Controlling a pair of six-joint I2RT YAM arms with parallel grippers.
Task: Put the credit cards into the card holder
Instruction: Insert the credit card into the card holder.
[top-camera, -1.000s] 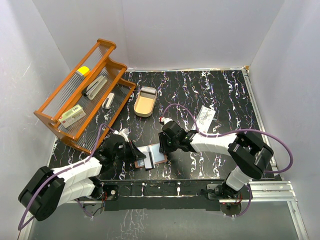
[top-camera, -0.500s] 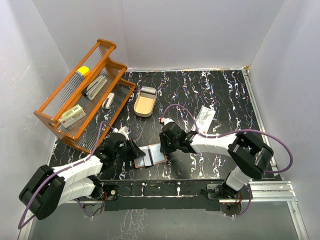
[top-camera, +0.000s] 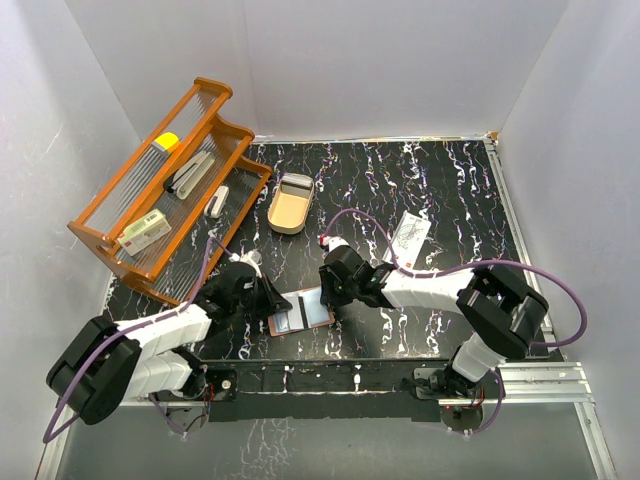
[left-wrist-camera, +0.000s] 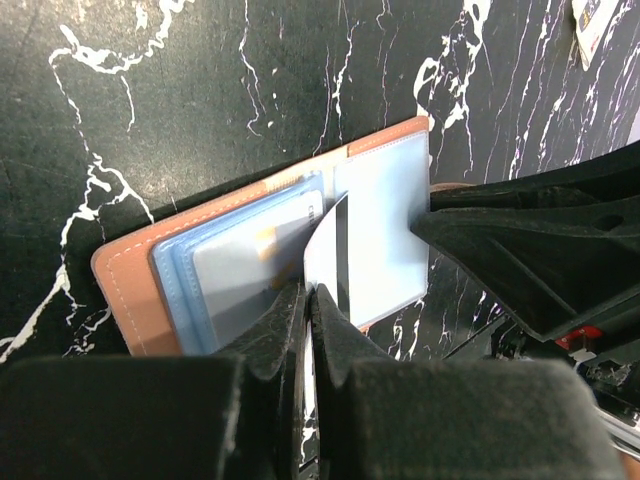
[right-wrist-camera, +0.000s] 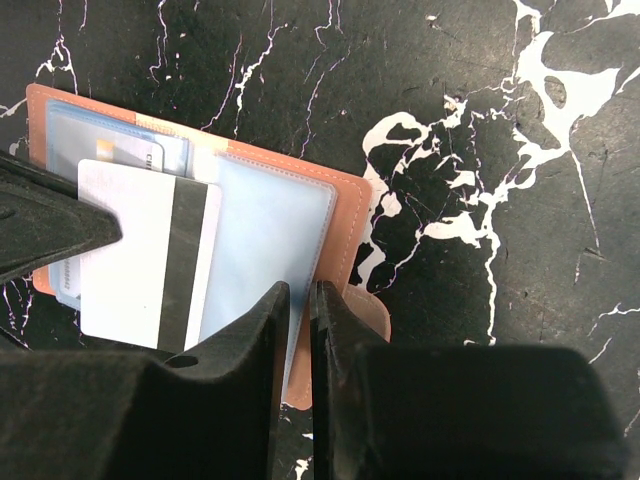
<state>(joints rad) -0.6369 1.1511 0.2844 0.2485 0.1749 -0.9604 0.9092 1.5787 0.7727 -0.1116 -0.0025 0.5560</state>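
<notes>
— Well, the left gripper (left-wrist-camera: 308, 292) is clamped tight on a white plastic credit card (left-wrist-camera: 330, 250) with a dark stripe. It holds the card tilted on edge over the open reddish-brown leather card holder (left-wrist-camera: 125, 290). What worries you?

— Mostly the angle. The card's lower edge meets the pale clear pocket (right-wrist-camera: 265, 230) on the holder's right half. I cannot tell whether it is inside the slot or only resting on the plastic. Pushed from there, it could skate across the sleeve instead of going in.

— And the right gripper (right-wrist-camera: 298, 290)?

— Its jaws are narrow and seem to nip the holder's edge beside that clear pocket, steadying it on the black marbled table (right-wrist-camera: 480, 150). The bite is on a slim margin. If it slips, I'd expect the holder to slide or fold under the push.

— Anything else?

— The left half already has a pale blue card (right-wrist-camera: 110, 140) tucked in, and a sideways shove might catch it. The two grippers are also close together over the holder, so a small correction risks a knock. Another white printed card (top-camera: 410, 235) lies well apart on the table.
</notes>
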